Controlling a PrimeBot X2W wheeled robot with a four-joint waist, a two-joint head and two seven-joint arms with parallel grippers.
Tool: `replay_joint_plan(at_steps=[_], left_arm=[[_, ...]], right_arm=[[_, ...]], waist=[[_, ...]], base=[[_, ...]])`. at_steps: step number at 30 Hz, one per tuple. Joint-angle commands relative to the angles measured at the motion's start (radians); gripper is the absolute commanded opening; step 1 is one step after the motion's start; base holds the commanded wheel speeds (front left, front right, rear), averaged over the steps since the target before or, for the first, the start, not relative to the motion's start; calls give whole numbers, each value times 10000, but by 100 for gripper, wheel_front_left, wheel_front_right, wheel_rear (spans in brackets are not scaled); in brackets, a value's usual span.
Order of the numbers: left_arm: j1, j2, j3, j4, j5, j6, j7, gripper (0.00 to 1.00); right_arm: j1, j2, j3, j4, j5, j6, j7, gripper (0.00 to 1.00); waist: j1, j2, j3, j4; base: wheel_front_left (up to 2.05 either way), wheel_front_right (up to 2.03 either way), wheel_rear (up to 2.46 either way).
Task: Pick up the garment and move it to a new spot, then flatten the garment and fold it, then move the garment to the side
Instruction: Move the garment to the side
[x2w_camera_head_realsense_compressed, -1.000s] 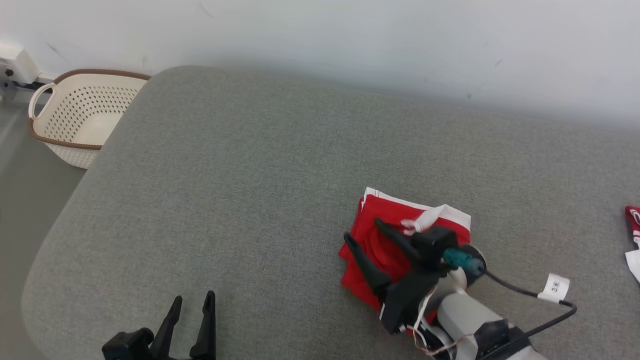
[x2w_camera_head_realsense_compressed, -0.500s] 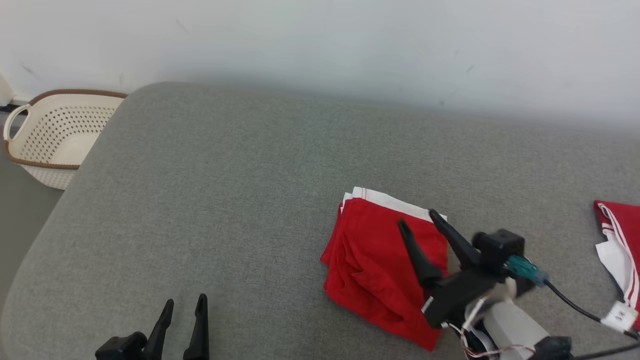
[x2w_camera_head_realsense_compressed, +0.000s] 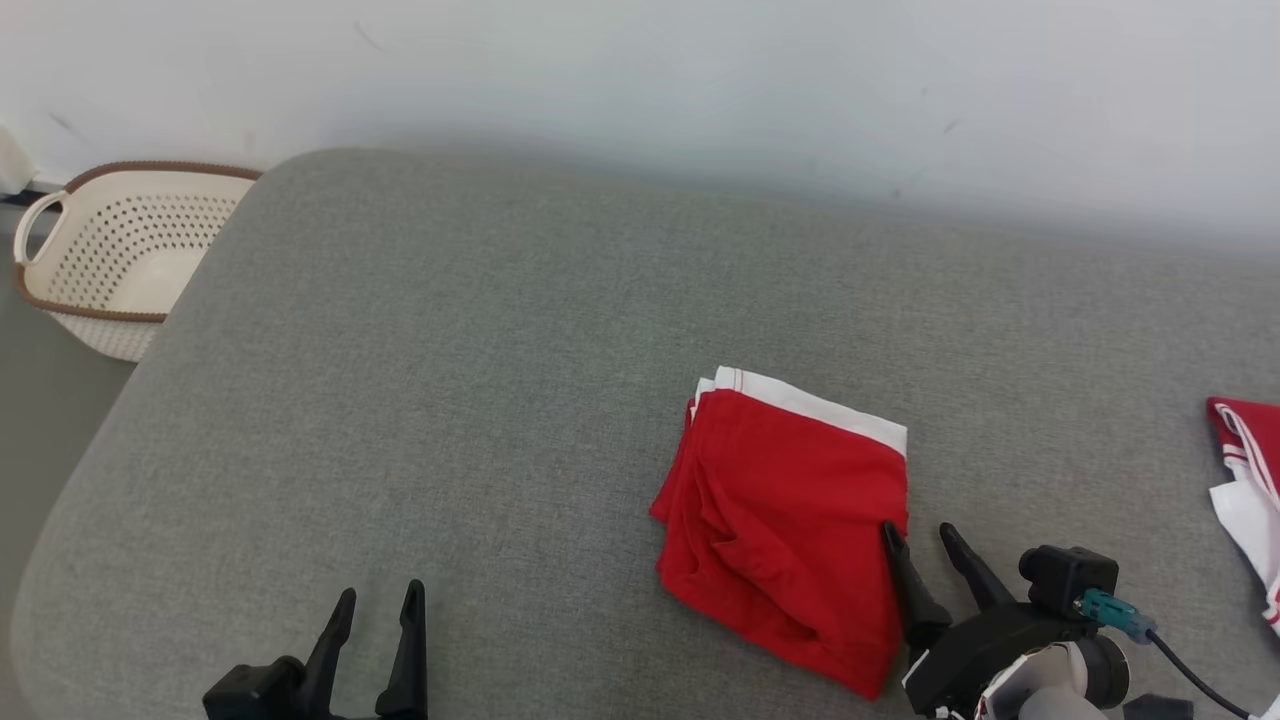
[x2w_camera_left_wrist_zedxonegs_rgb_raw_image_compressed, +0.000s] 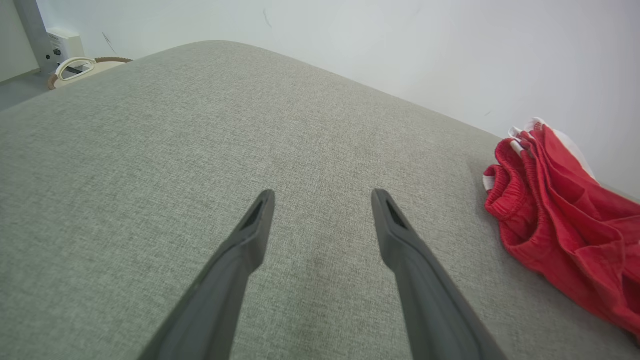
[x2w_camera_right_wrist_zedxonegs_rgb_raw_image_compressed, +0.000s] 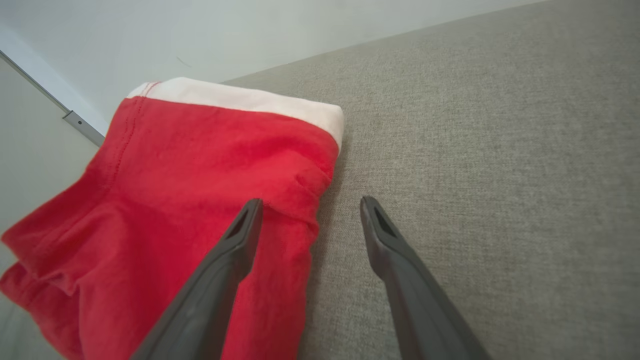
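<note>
As the folded red cotton garment (x2w_camera_head_realsense_compressed: 790, 520) lay right of centre on the grey fabric-covered counter (x2w_camera_head_realsense_compressed: 450, 400), we judged only the sideways move remained; our left hand (x2w_camera_head_realsense_compressed: 381, 590) and right hand (x2w_camera_head_realsense_compressed: 916, 530) gaped empty.

The red garment (x2w_camera_head_realsense_compressed: 780, 520) is soft, matt, creased cloth, white-edged; the grey counter's covering is coarse woven upholstery. The cream basket (x2w_camera_head_realsense_compressed: 120, 260) appears smooth perforated plastic, the left gripper (x2w_camera_head_realsense_compressed: 379, 590) and right gripper (x2w_camera_head_realsense_compressed: 916, 529) matt black.
</note>
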Motion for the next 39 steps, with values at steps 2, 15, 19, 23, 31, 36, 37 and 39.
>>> replay_joint_plan(at_steps=[2, 15, 19, 23, 31, 36, 37, 39], left_arm=[[-33, 10, 2, -26, 86, 11, -7, 100], [-142, 10, -148, -70, 38, 65, -7, 100], [-163, 10, -207, -47, 30, 77, -7, 100], [-54, 8, -210, -80, 86, 39, -7, 100], [232, 10, -223, -208, 76, 32, -7, 100], [321, 8, -259, -292, 119, 49, -7, 100], [328, 8, -304, -324, 136, 54, -7, 100], [343, 8, -337, -354, 190, 80, -7, 100]], right_arm=[[-191, 49, -38, 230, 218, 1, -35, 100], [-1042, 279, 530, 1514, 765, 1, -12, 60], [-1312, 51, 793, 1397, 762, -1, -15, 0], [-1231, -134, 318, 713, 124, 1, -18, 0], [-830, -272, -33, -713, -1406, 1, -18, 0], [-406, -90, -312, -1037, -1696, 1, -18, 0], [-304, -66, -375, -1024, -1700, 1, -18, 0], [-137, 2, -470, -962, -1682, 1, -18, 0]], waist=[[0, 0, 158, 209], [0, 0, 379, 574], [0, 0, 293, 622], [0, 0, 39, 529], [0, 0, -569, -104], [0, 0, -791, -763], [0, 0, -796, -921], [0, 0, -785, -1272]], base=[[0, 0, 0], [0, 0, 0], [0, 0, 0], [0, 0, 0], [0, 0, 0], [0, 0, 0], [0, 0, 0], [0, 0, 0]])
